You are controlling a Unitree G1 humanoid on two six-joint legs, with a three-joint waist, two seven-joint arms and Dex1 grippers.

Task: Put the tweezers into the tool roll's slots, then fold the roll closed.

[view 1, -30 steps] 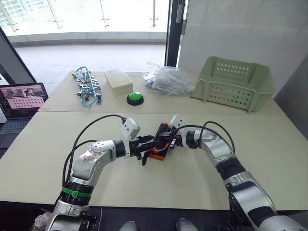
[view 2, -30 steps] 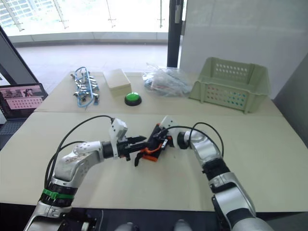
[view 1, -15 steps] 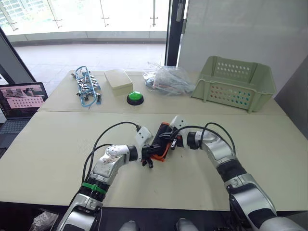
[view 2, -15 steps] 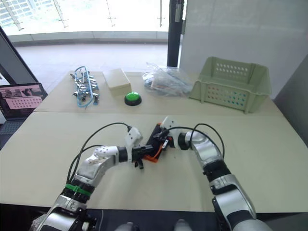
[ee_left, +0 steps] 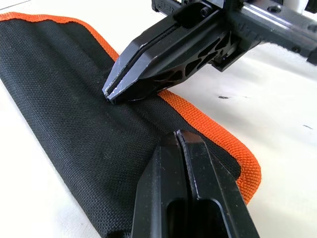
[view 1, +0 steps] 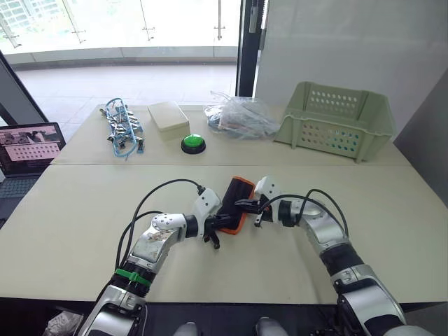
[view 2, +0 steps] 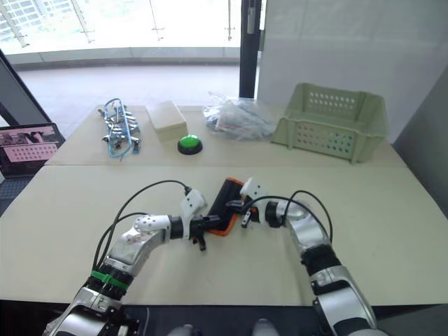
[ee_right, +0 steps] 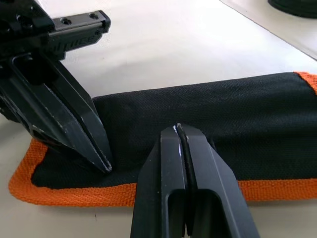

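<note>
You had the tool roll (view 1: 235,202) lying folded on the near table (view 1: 77,210), about midway along its width and closer to the seam with the far table than to the near edge, black cloth out and orange edging (ee_left: 218,141) round its rim. No tweezers or slots showed. The left gripper (view 1: 218,222) pressed on the roll's near end with its fingers (ee_right: 74,129) pressed together, pinching nothing; the right gripper (view 1: 243,205) rested its tip on the cloth just beside it, fingers (ee_left: 148,64) likewise closed and empty.

The roll looked like soft, light woven fabric that would bend and slide sooner than resist, and its folded layers would probably stay closed if released. The stitched orange border seemed the firmest place to take hold; the black face offered little to pinch.

The table was pale, smooth and matte. On the far table stood a pale green basket (view 1: 339,120) toward its right end, a crumpled clear bag (view 1: 241,117), a green button (view 1: 192,143), a cream box (view 1: 168,115) and a tangle of blue clips and cables (view 1: 122,127). A laptop (view 1: 26,143) sat off the left edge; tall windows lit the room behind.
</note>
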